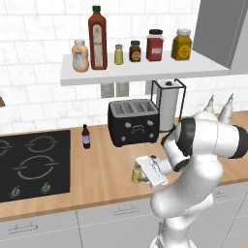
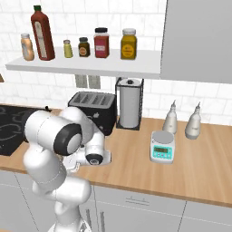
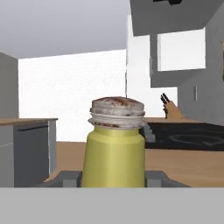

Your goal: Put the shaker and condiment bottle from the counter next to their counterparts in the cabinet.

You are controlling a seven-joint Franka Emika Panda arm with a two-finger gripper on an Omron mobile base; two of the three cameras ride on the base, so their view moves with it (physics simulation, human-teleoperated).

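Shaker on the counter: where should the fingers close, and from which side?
Grip the shaker on its smooth yellow-green body, below the ridged grey top, coming in level from the side. It stands upright on the counter, and the gripper already straddles its lower body.

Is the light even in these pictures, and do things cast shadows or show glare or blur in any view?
Left base view: soft even light, a faint shadow under the cabinet, no glare on the cooktop. Right base view: equally flat, sharp edges, the arm hides the shaker. Hand view: the shaker is close and crisp, the bright white wall behind looks washed out, and the fingers are dim grey.
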